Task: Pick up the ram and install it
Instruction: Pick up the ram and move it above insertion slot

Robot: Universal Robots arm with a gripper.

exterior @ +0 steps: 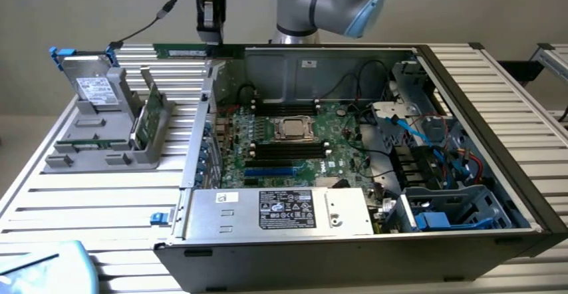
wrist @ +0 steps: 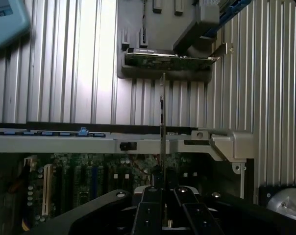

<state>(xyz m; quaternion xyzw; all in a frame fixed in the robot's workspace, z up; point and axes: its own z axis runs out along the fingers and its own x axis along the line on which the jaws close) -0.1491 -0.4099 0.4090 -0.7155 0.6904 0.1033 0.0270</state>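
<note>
Ram (exterior: 182, 51) hangs in the air, a slim green stick lying level above the back corner of the open computer case (exterior: 355, 247), on the exterior view's left. The pincer (exterior: 210, 39) is clenched on it, apparently toward 1 end, so most of the stick juts out sideways. In the wrist view the ram (wrist: 162, 112) runs edge-on as a thin line straight out from between the 2 fingers (wrist: 149, 215), which suggests its flat faces are pinched to stop it twisting. Just beside it, a grey rack (exterior: 98, 128) stands on the slatted surface (exterior: 80, 201) with another green board (exterior: 153, 111) upright in it. Inside the case the motherboard (exterior: 266, 167) lies flat, its black slots (exterior: 288, 149) flanking the processor socket (exterior: 291, 129). The stick is well apart from them: lifted, not seated.
</note>
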